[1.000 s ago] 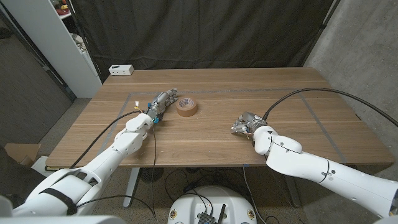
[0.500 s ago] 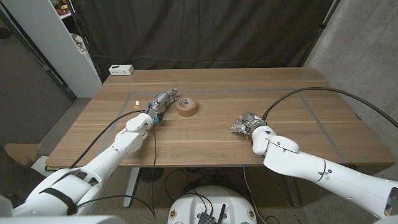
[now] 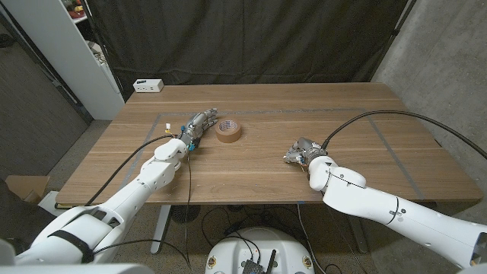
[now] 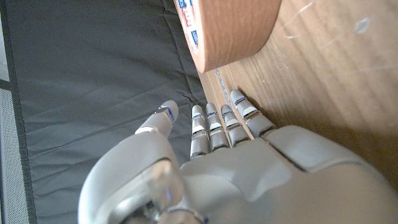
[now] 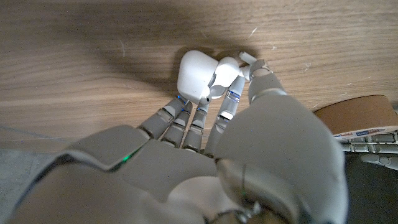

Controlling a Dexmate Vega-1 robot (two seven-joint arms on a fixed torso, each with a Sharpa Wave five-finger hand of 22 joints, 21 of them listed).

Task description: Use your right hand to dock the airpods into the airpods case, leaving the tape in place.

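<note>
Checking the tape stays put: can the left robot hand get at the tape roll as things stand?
Probably yes. The left robot hand sits right beside the tape roll on the table, fingers stretched toward it, with nothing between them. It should leave it alone.

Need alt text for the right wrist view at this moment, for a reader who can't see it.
The robot's right hand, seen from behind, has its fingers reaching onto a white airpods case with its lid open on the wooden table. A roll of brown tape shows at the picture's edge beside the hand.
</note>
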